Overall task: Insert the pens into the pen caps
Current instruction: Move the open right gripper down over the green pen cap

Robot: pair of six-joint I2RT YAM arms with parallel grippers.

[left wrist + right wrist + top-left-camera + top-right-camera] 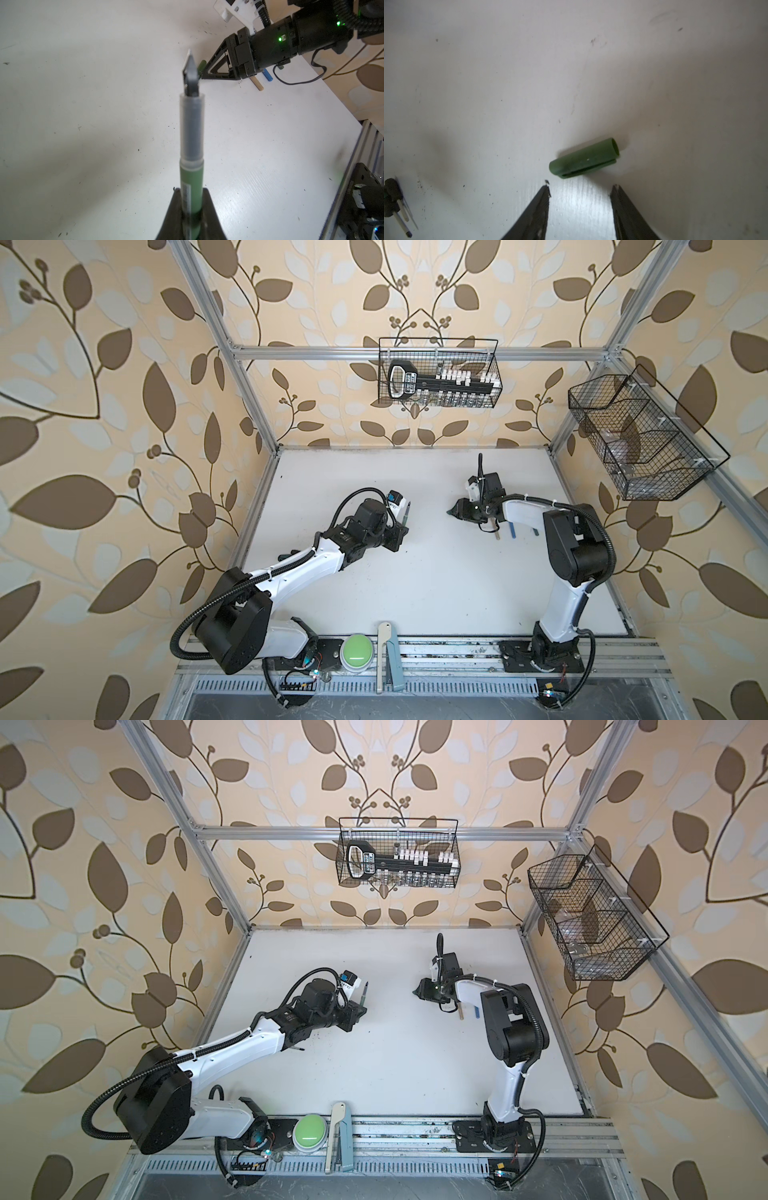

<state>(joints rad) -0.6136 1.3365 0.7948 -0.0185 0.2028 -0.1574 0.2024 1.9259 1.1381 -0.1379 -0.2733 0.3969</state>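
The green pen (191,166) is clamped by its lower barrel in the left end effector (191,190), dark tip pointing away from it and clear of the worktop (415,593), in a top view at about 11 o'clock from the worktop's middle. Its mate, the green cap (584,159), lies flat on the worktop just ahead of the right end effector (580,187), whose jaws stand moderately apart with nothing between them. The step in hand looks like picking up that cap. It would go best with the jaws brought down to straddle the middle of the cap, then closed across its width so that the open mouth stays free. After that the mouth should face the pen tip on one line before any push. A tan pen (257,84) and a blue pen (267,75) lie side by side toward 3 o'clock, whether capped I cannot tell. The wire basket (438,342) at 12 o'clock holds a black-handled tool with white pieces. The divided basket (681,435) at 2 o'clock holds something clear, too dim to name
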